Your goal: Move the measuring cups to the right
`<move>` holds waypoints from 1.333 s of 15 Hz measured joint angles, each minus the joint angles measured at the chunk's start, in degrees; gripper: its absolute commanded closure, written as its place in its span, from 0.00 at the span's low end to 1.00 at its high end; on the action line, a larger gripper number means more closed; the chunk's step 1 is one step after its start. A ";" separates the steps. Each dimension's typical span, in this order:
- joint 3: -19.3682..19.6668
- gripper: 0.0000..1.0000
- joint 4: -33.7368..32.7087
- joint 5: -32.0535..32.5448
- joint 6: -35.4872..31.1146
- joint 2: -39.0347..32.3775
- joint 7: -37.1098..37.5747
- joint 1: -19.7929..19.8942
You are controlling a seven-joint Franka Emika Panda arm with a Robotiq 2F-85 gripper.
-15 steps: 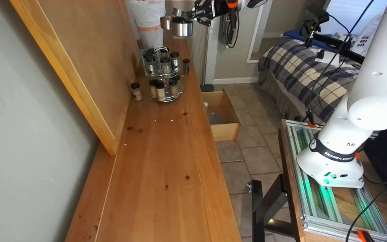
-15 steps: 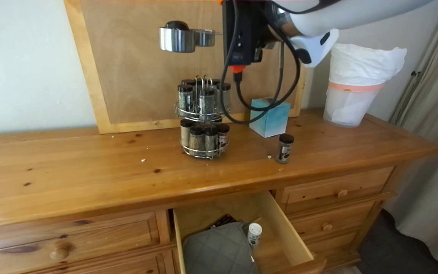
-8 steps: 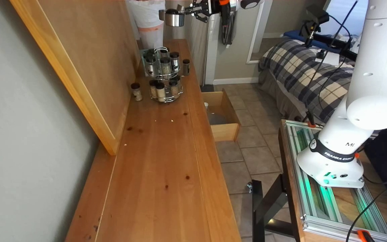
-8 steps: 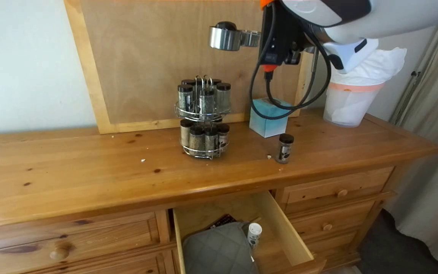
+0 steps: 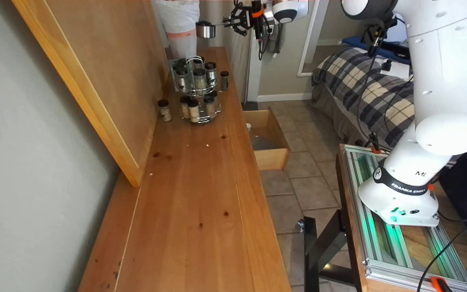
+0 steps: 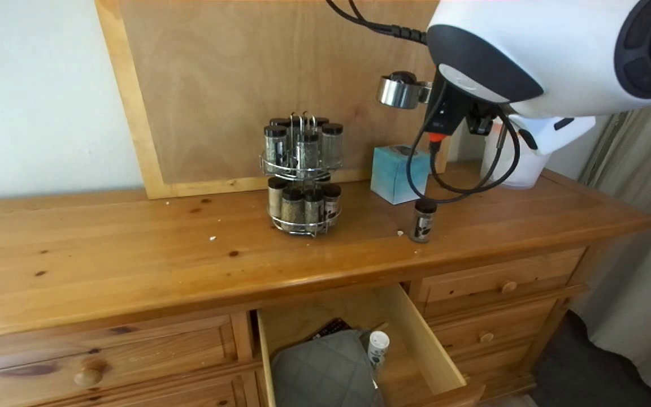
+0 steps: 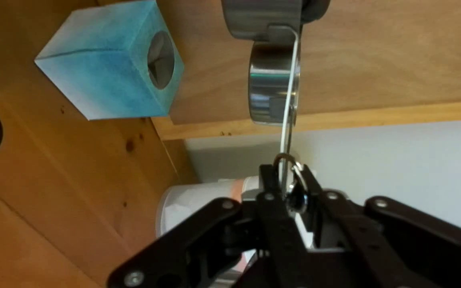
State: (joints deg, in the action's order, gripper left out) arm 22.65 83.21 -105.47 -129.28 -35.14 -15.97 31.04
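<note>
In the wrist view my gripper (image 7: 289, 181) is clamped on the thin handles (image 7: 285, 120) of the cups (image 7: 268, 86), which reach out past its fingertips (image 7: 268, 178). I've got them up in the air, well off the dresser (image 6: 133, 243); in an exterior view they show against the board (image 6: 246, 85), higher than the tissue box (image 6: 390, 178). A jar (image 6: 422, 223) stands upright near it, and the drawer (image 6: 416, 339) below is pulled out

A spice rack (image 6: 306, 174) and blue box (image 6: 389, 175) share the dresser (image 6: 133, 249) with what seems a white bin (image 6: 526, 173), partly hidden.
</note>
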 measured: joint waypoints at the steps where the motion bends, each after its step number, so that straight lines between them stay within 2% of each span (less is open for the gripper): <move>1: -0.28 0.96 -2.17 -0.25 -1.61 -1.83 0.89 0.65; 8: -1.55 0.96 -18.60 -0.26 -9.94 -15.93 8.00 4.80; 16: -1.42 0.96 -36.33 -0.14 -16.56 -31.72 9.46 4.97; 20: -0.62 0.96 -42.28 0.12 -18.43 -37.29 9.46 5.23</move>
State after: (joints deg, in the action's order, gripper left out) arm 22.03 40.93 -105.36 -147.71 -72.43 -6.51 36.28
